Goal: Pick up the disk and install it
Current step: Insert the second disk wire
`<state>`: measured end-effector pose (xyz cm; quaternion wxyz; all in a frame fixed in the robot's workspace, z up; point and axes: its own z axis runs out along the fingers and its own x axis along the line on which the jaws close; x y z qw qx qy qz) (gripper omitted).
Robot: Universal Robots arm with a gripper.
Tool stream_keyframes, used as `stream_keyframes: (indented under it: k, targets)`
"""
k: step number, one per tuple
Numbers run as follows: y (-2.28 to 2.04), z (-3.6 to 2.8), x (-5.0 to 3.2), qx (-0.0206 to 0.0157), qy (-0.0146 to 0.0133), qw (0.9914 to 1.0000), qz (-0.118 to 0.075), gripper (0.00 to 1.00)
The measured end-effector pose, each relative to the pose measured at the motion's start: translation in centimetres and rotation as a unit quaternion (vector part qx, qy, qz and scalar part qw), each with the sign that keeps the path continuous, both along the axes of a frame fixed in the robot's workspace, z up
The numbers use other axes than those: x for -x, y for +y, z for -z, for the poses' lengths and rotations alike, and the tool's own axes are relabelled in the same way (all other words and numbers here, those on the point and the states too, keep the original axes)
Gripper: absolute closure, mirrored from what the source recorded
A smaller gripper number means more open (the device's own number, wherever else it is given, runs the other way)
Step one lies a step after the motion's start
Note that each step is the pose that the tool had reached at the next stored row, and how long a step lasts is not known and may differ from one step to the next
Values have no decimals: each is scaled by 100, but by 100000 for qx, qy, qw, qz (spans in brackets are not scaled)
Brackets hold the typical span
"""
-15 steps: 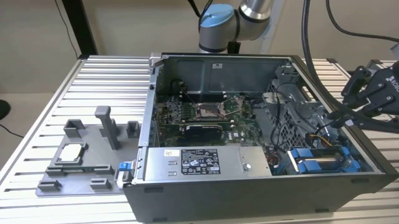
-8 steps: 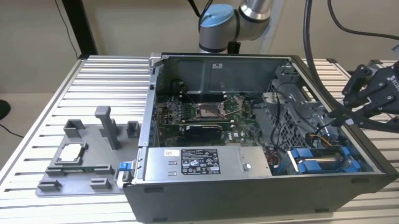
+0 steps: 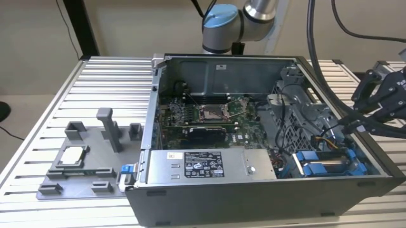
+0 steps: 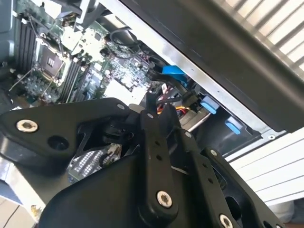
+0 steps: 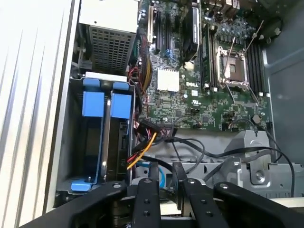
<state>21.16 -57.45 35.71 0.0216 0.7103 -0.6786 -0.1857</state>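
Claw (image 5: 166,173): poised just above the open computer case (image 3: 266,199), at three o'clock of it in the exterior view. Fingers (image 5: 145,199) drawn close together with a slim gap, clamped on nothing.

Off to one side: drive bay (image 5: 66,142) in the case's five o'clock corner, carrying two blue carriers (image 5: 93,103). Disk (image 5: 118,142) judged to be the dark slab seated edge-on in the carrier nearer the motherboard (image 5: 199,95), label hidden.

Likely dense and rigid, with slick metal faces and little tolerance for knocks. Best gripped across the carrier's blue plastic sides, clear of the cable end (image 5: 142,152).
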Motion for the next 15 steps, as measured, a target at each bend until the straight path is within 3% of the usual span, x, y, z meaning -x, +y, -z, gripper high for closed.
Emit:
stream_keyframes:
  k: [2, 8, 15]
  targets:
    - [-13, 1, 3, 1093, -97, 99994, 74, 0]
    - [-51, -1, 5, 2909, -336, 99956, 396, 0]
    - [-57, 34, 4, 2987, -336, 99902, 3247, 0]
